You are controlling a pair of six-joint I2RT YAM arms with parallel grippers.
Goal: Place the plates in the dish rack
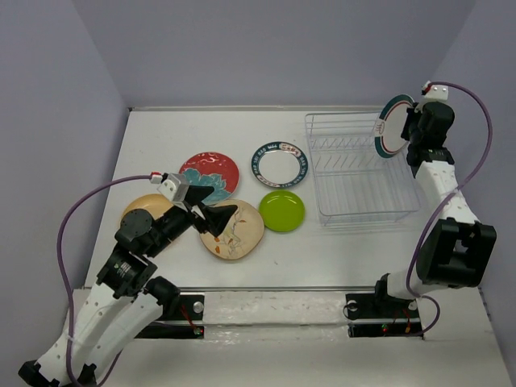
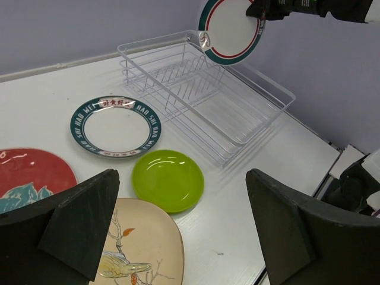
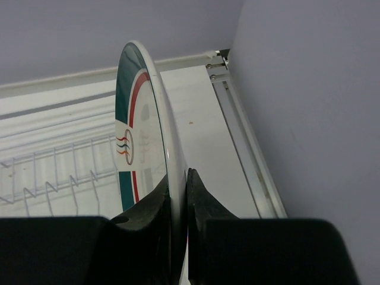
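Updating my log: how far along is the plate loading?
Nothing racked yet: the dish rack is empty. In hand: the right gripper holds a white plate upright over the rack's right side; the open left gripper hovers over the bird plate. Left: that, plus red plate, teal-rimmed plate, lime plate, tan plate on the table.

A white surface (image 1: 339, 258) lay between pale lilac walls (image 1: 282, 48). A metal rail (image 1: 274, 289) ran along its 6 o'clock edge.

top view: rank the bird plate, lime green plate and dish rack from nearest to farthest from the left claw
1. bird plate, directly beneath the left claw
2. lime green plate, just to the right
3. dish rack, far right
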